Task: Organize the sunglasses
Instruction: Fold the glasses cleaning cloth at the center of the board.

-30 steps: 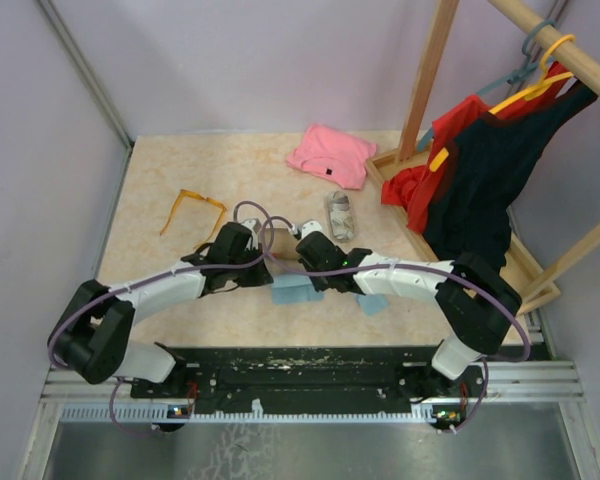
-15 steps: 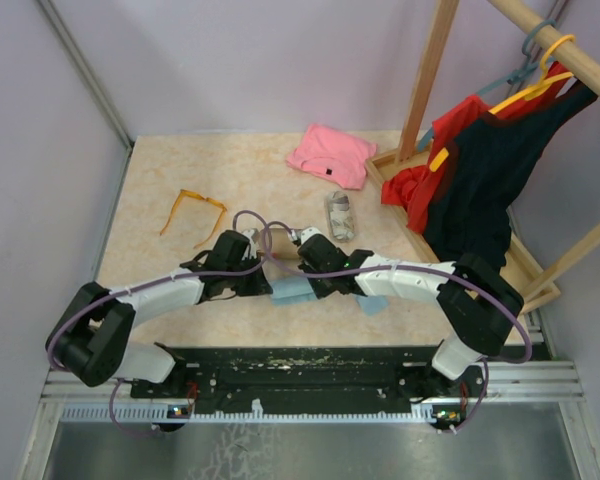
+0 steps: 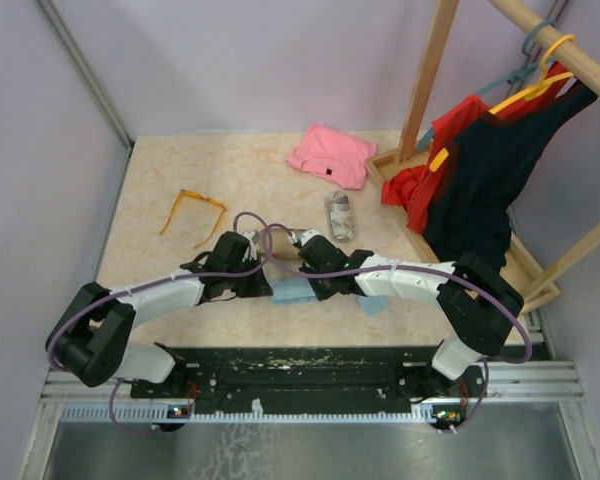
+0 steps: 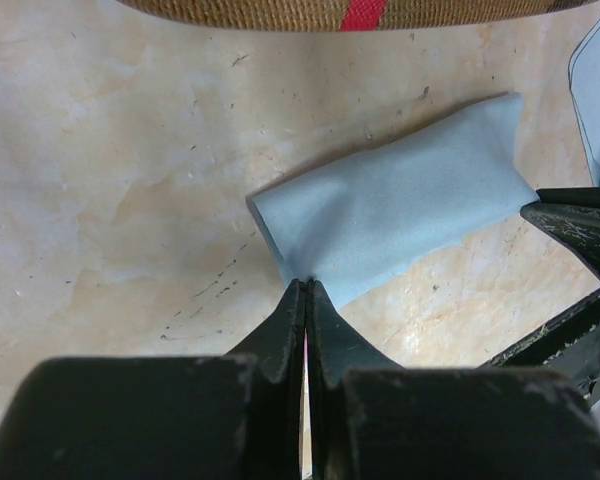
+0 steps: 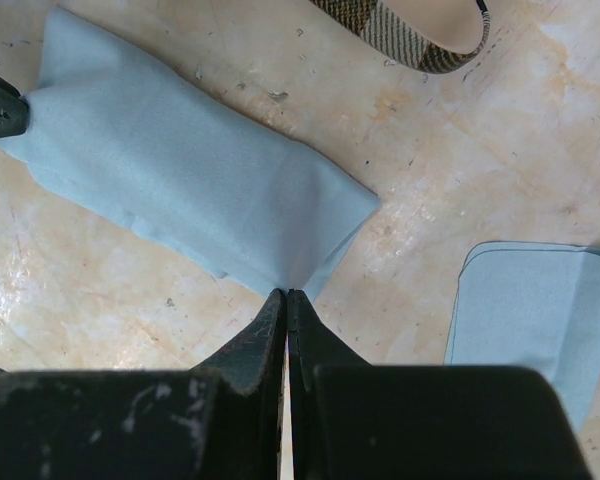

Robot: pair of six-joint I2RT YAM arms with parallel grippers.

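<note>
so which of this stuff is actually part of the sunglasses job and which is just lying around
Job: orange sunglasses; probably also the folded blue cloth that left gripper and right gripper pinch, second blue cloth, grey patterned case, brown case.
Lying about: pink shirt, clothes on the rack.

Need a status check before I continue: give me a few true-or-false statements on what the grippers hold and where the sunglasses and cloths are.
1. The left gripper and the right gripper are each shut on one end of the folded blue cloth. True.
2. The left gripper holds the orange sunglasses. False: they lie on the table, apart from both arms.
3. A second blue cloth lies nearby. True.
4. The pink garment hangs on a hanger. False: it lies on the table.
</note>
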